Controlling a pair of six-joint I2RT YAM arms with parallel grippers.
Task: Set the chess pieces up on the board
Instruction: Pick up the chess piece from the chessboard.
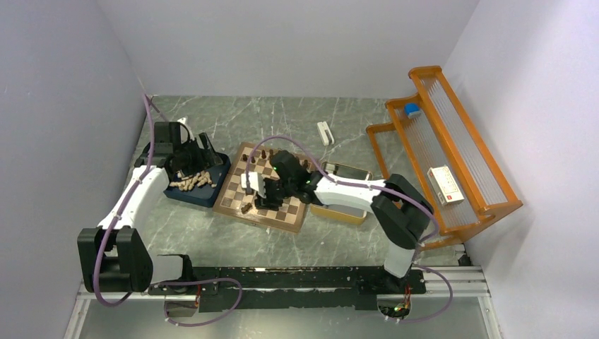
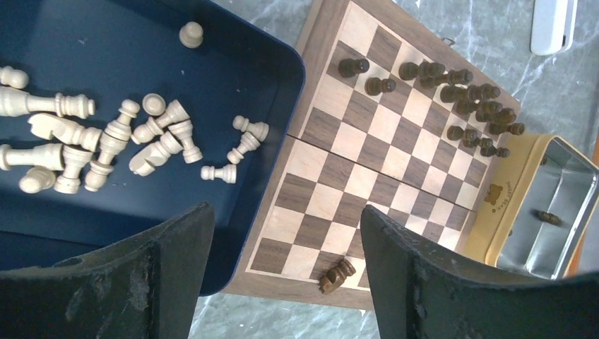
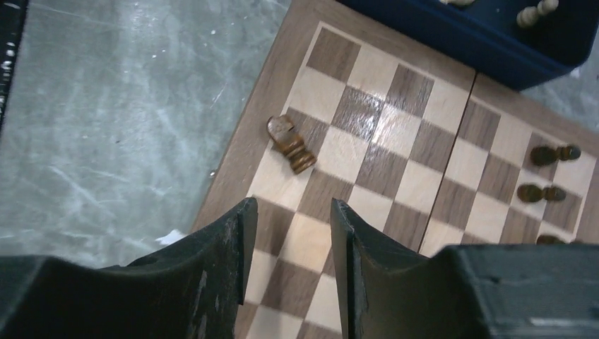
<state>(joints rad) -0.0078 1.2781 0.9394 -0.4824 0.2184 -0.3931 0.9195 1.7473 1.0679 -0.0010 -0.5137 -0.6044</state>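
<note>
The board (image 1: 229, 192) lies in the middle of the table. Several dark chess pieces (image 1: 263, 154) stand along its far edge, crowded together in the left wrist view (image 2: 466, 99). One dark piece (image 3: 289, 144) lies toppled on a square at the near edge. My right gripper (image 3: 289, 205) hovers over the board just short of that piece, its jaws a narrow gap apart with nothing between them (image 1: 260, 192). My left gripper (image 2: 286, 215) hangs wide open and empty above the seam between the blue tray (image 2: 141, 205) and the board (image 2: 367, 169).
The blue tray (image 1: 205, 194) left of the board holds several light pieces (image 2: 113, 141). A yellow-rimmed tin (image 2: 558, 191) at the board's right holds one dark piece (image 2: 547, 217). An orange rack (image 1: 452, 155) stands at the far right. A small white object (image 1: 324, 132) lies behind the board.
</note>
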